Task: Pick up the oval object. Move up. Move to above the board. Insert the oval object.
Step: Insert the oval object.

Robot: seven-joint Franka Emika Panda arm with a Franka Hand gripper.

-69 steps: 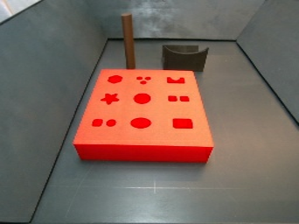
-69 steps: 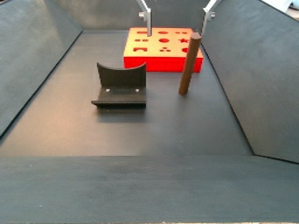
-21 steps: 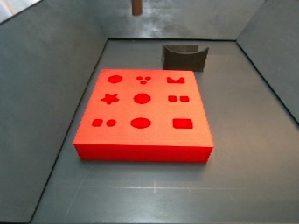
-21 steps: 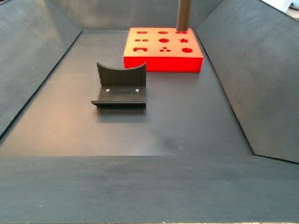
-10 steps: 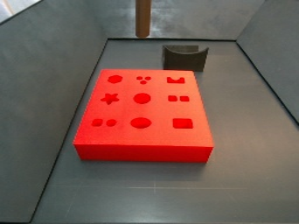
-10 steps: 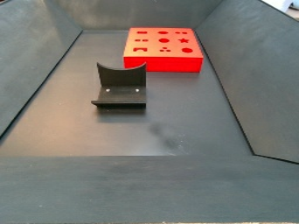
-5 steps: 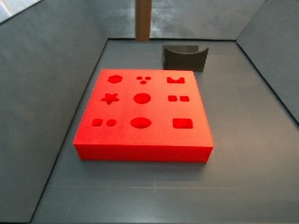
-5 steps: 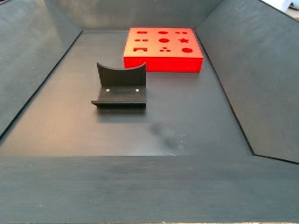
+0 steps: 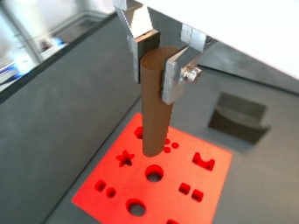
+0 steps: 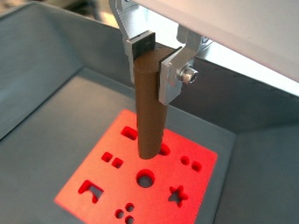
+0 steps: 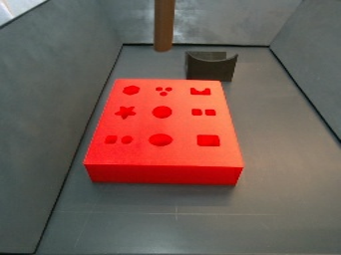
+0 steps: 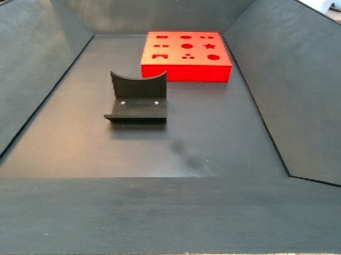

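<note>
Gripper (image 9: 159, 54): seen in both wrist views (image 10: 156, 54); positioned high above the board; not visible in either side view.
Gripper state: the two flat silver fingers (image 9: 176, 74) are closed against opposite sides of the oval object's upper end, holding it.
Oval object (image 9: 153, 109): brown peg, hanging upright from the gripper, lower end free and clear of the board. In a side view only its lower part (image 11: 163, 28) shows, entering from the upper frame edge, above the far end of the board.
Oval object, wrist alignment: in both wrist views (image 10: 146, 105) the lower tip appears between two rows of holes; which hole lies directly beneath cannot be told.
Board (image 11: 134, 164): flat bright red block resting on the dark floor, top face up, nine groups of darker cut-outs visible. In a side view it sits at the far end of the enclosure (image 12: 186, 73).
Board in wrist views: lies below the peg (image 9: 105, 173), (image 10: 100, 175).
Fixture (image 12: 136, 99): dark L-shaped bracket on a base plate, standing on the floor, apart from the board; also visible beyond the board's far edge (image 11: 212, 66) and in a wrist view (image 9: 240, 117).
Enclosure walls (image 12: 47, 80): grey panels surrounding the floor.
</note>
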